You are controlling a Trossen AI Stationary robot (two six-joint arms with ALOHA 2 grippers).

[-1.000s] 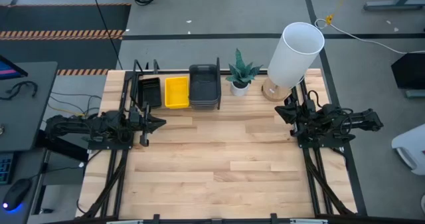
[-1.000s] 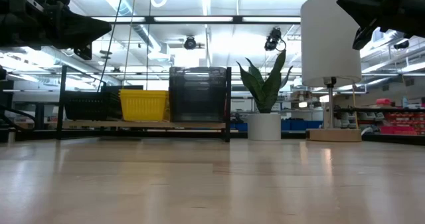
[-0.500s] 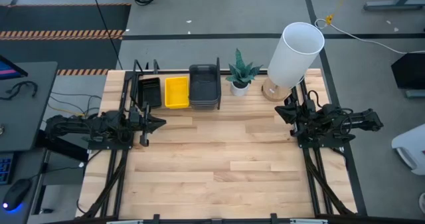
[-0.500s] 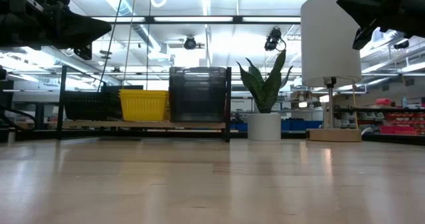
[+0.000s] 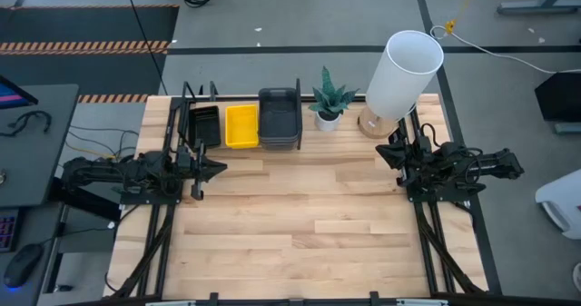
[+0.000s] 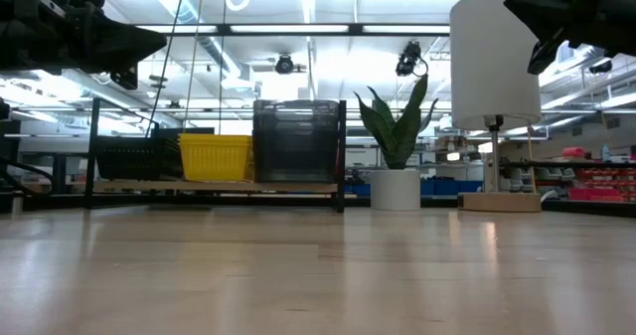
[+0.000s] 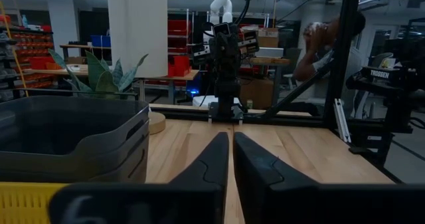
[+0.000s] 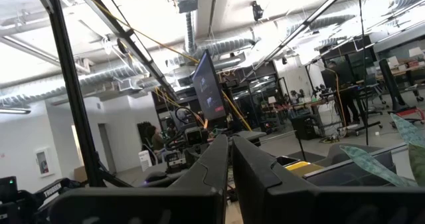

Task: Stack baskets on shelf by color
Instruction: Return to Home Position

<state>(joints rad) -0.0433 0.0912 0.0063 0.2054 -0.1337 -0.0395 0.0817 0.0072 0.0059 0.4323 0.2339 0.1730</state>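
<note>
The shelf point(image 5: 238, 148) stands at the table's far left. On its board rest a black slatted basket point(image 5: 207, 124), a yellow basket point(image 5: 241, 125) and a taller stack of dark grey baskets point(image 5: 279, 117), side by side; in the low view they are the black basket point(image 6: 137, 159), the yellow basket point(image 6: 215, 156) and the grey stack point(image 6: 296, 139). My left gripper point(image 5: 218, 168) hovers shut near the table's left edge, in front of the shelf, and holds nothing. My right gripper point(image 5: 386, 154) hovers shut near the right edge, by the lamp, also with nothing in it.
A white plant pot point(image 5: 328, 118) and a large white cylinder lamp point(image 5: 402, 74) stand at the far edge, right of the shelf. Bare wooden tabletop point(image 5: 309, 224) stretches between the two arms. A person point(image 7: 325, 44) shows in the room beyond the table.
</note>
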